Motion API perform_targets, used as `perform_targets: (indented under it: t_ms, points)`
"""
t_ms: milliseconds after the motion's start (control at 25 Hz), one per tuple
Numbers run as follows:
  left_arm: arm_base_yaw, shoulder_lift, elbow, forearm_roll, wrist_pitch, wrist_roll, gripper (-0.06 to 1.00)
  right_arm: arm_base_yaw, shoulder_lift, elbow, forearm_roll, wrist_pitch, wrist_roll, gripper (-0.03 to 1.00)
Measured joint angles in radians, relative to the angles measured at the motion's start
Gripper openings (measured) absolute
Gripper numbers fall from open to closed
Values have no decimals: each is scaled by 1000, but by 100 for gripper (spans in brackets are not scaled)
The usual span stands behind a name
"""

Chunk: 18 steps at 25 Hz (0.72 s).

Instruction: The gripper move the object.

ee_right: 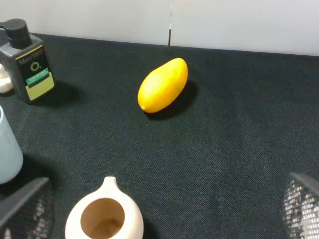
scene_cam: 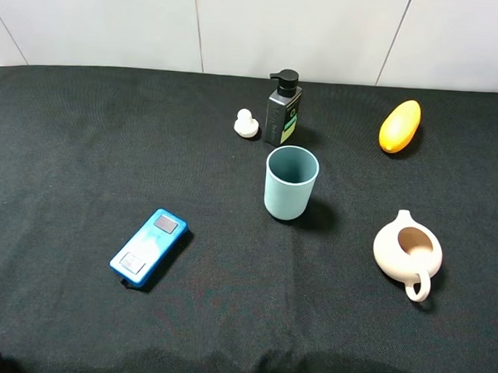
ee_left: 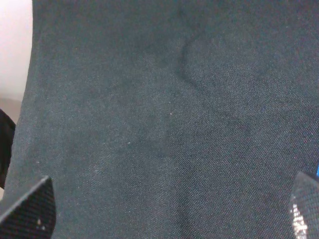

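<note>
The object, a small black pump bottle with a green-and-white label, stands upright at the back of the black table, just behind the teal cup. It also shows in the right wrist view, far from the fingers. My right gripper is partly open and empty, high over the cloth near the beige pot. My left gripper is open and empty over bare black cloth. In the high view only dark bits of the arms show at the bottom corners.
A small white figure sits left of the bottle. A yellow mango lies at the back right. A beige spouted pot sits at the right. A blue flat device lies at the front left. White wall panels stand behind the table.
</note>
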Motion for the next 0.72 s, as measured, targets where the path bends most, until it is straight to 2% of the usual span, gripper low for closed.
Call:
perform_targets:
  t_ms: [720]
  points:
    - [0,0,0,0,0,0,99,0,0,0,0,0,0,69]
